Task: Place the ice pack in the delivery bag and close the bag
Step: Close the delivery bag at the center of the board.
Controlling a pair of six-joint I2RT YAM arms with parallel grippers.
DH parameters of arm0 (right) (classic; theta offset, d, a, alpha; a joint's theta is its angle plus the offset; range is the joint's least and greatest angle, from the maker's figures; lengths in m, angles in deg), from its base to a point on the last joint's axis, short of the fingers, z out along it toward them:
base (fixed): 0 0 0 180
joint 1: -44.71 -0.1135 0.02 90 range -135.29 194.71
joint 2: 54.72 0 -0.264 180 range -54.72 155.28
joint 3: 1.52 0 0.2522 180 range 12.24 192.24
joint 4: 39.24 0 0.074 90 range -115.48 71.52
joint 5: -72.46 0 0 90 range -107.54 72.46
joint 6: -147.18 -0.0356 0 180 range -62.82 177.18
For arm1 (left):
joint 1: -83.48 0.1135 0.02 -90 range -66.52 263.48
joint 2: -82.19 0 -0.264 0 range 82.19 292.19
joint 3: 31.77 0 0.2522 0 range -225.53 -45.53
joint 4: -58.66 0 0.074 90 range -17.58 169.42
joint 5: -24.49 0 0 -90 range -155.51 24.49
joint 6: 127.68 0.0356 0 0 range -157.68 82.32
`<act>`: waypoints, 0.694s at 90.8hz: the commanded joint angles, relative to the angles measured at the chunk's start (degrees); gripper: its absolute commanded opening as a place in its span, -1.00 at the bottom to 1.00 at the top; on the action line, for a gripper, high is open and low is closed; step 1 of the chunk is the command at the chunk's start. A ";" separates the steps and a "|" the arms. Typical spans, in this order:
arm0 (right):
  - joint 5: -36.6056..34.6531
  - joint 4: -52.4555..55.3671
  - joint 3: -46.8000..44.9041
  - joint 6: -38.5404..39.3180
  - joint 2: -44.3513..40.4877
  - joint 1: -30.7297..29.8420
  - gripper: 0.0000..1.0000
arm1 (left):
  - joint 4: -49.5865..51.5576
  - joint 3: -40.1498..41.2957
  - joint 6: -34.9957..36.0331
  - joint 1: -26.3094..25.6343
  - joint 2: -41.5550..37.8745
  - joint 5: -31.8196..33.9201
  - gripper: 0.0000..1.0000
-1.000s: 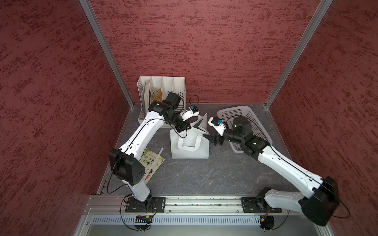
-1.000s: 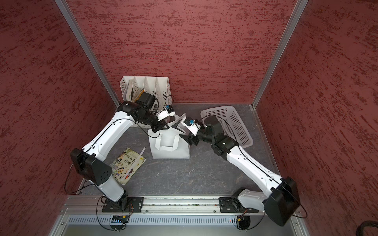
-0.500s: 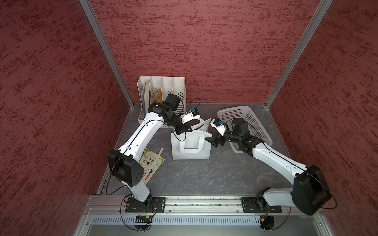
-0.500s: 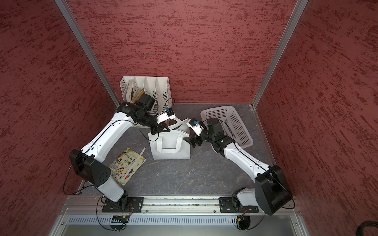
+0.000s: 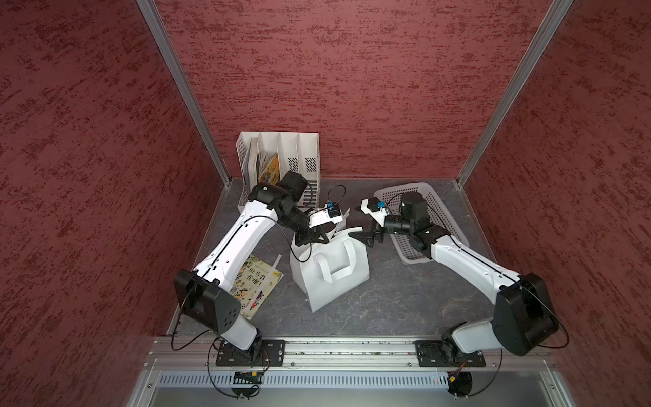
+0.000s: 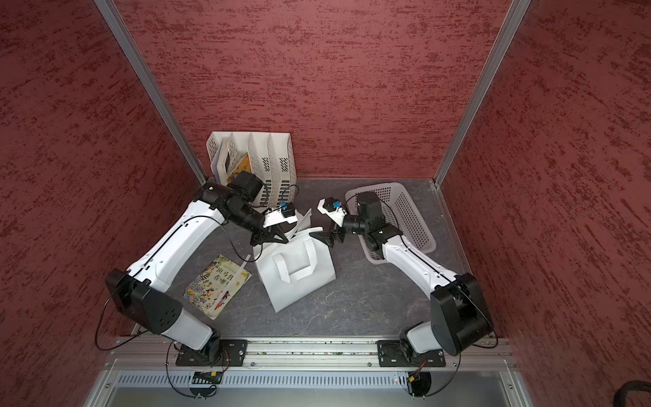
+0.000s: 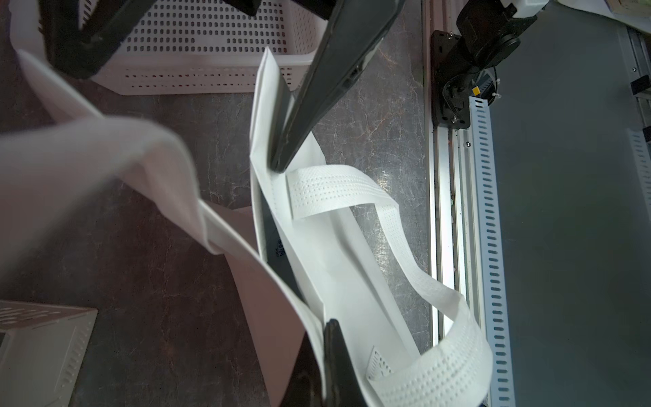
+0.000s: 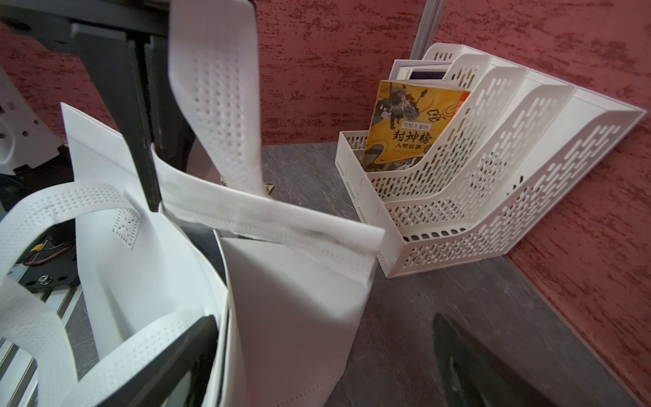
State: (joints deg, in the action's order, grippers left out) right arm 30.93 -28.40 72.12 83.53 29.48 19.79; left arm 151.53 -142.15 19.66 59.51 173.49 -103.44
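Holding the bag (image 5: 336,292) rim clenched in the left end effector (image 5: 318,240), shut the released right end effector (image 5: 366,241) on the wall between its fingers (image 8: 169,356) (ice pack unseen).

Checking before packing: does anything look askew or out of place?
The boxy white soft-sided delivery bag sits twisted askew, rim pinched by the left gripper; a colourful picture book lies loose on the table.

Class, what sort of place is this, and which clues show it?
Probably a robot test booth: left arm and right arm bolted to an aluminium rail, red panels walling a grey tabletop, props like a file rack and basket.
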 commanded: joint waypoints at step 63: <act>16.99 22.88 14.86 11.47 11.77 1.37 -0.03 | 0.26 -2.63 -0.94 -0.05 1.66 0.23 -1.00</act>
State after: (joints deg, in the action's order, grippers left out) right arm 47.76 -6.81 88.47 96.62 43.53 21.14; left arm 153.41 -144.68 19.46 59.16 175.87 -103.29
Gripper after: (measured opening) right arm 0.578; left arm 0.046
